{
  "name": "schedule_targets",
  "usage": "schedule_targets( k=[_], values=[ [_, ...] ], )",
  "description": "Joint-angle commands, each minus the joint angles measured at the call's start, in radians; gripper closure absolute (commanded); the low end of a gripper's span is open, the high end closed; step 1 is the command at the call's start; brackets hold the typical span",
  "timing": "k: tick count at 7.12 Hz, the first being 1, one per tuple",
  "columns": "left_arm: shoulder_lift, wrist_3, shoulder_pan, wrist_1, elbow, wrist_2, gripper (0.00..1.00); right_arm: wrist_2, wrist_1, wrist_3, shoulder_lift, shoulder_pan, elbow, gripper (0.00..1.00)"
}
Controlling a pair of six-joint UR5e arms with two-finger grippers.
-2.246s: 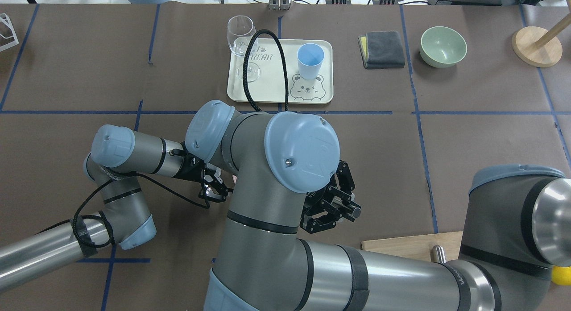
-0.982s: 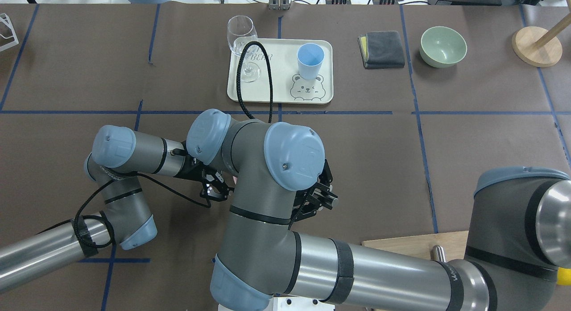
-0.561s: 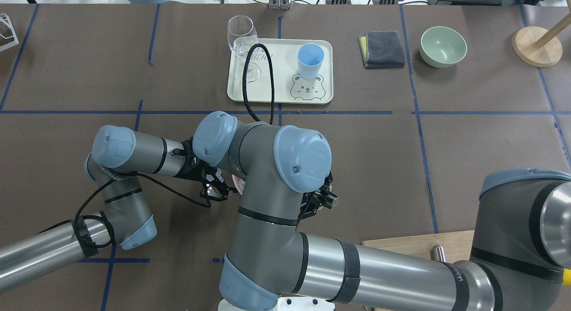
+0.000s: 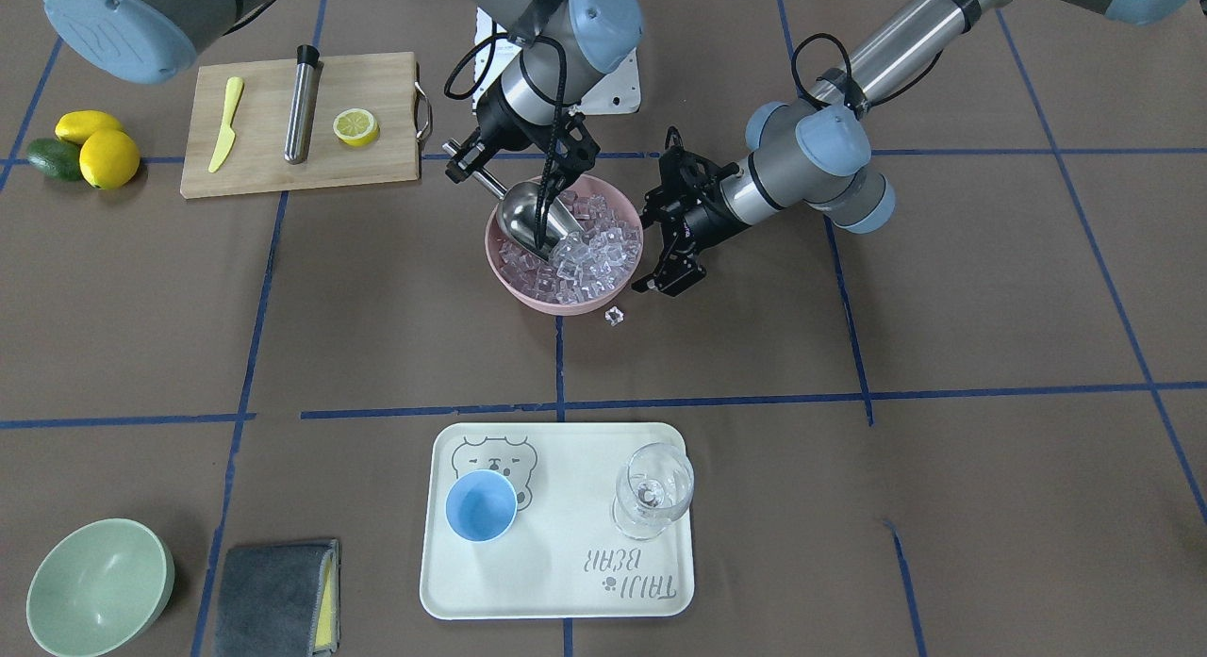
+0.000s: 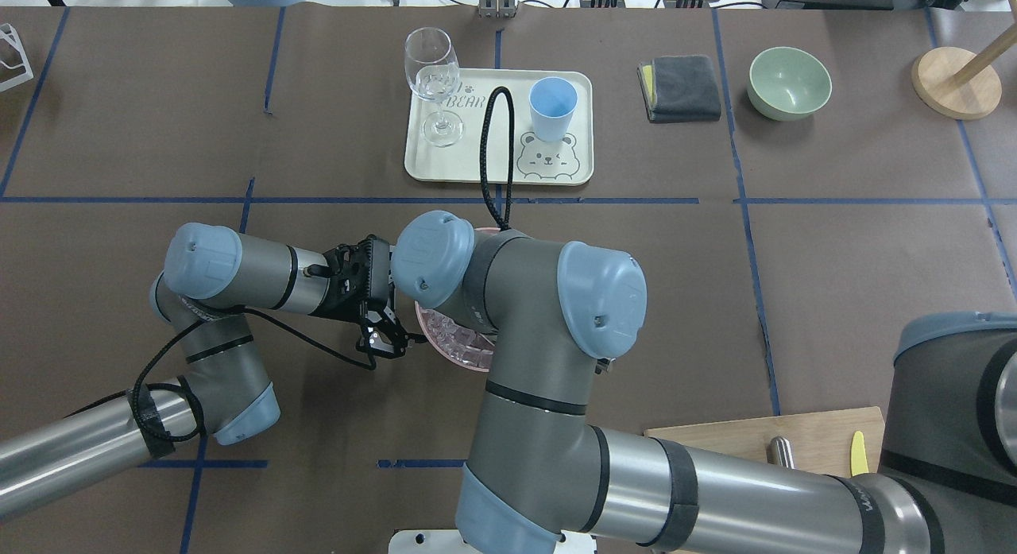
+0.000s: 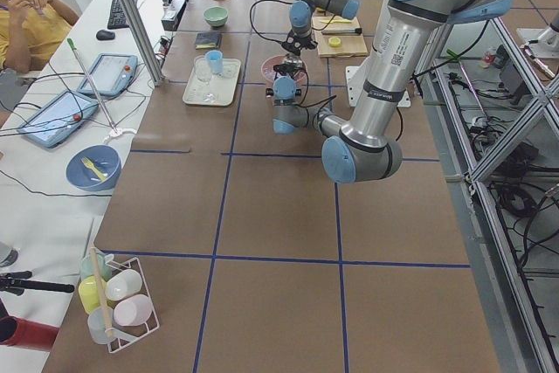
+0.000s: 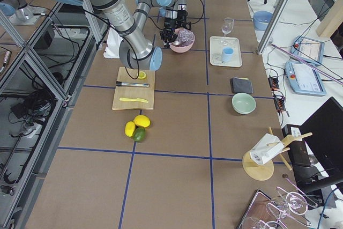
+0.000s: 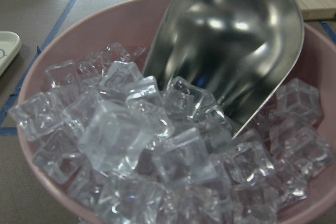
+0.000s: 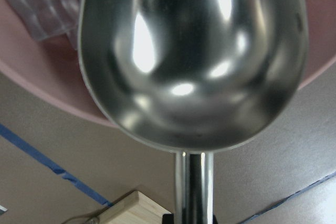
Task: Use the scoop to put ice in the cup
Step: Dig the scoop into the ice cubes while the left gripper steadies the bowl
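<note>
Ice (image 4: 594, 256) is piled in the pink bowl (image 4: 556, 308) just below the right tool (image 4: 481, 174), which is clamped on the scoop (image 4: 533, 219) handle, arm bent over, trough tipped down into the cubes. Left tool (image 4: 657, 247) sits beside the bowl, spread wide and empty; cup (image 4: 481, 504) is well off on the tray (image 4: 566, 506).

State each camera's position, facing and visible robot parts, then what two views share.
Front-facing: across the table, facing the robot; both arms, round pink bowl of clear ice cubes.
Overhead: behind the robot, looking forward and down; both arms, small light-blue cup.
Exterior left: table's left end; left arm nearest.
Exterior right: table's right end; right arm nearest.
Left wrist: looks into the bowl at the shiny steel scoop; no arm.
Right wrist: looks along the scoop's handle to the bowl.
Shared: both wrist views show scoop and bowl.
</note>
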Motion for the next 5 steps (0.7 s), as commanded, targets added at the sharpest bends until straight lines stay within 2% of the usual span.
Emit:
schedule_targets(
  k=[1, 3, 5],
  values=[
    [0.000, 0.000, 0.000, 0.000, 0.000, 0.004, 0.00, 0.000, 0.086, 0.055, -0.052, -0.004, 0.031, 1.00],
    [0.000, 0.000, 0.000, 0.000, 0.000, 0.004, 0.00, 0.002, 0.150, 0.066, -0.084, -0.004, 0.042, 1.00],
    [0.000, 0.000, 0.001, 0.000, 0.000, 0.004, 0.00, 0.002, 0.169, 0.068, -0.144, -0.004, 0.126, 1.00]
  ],
)
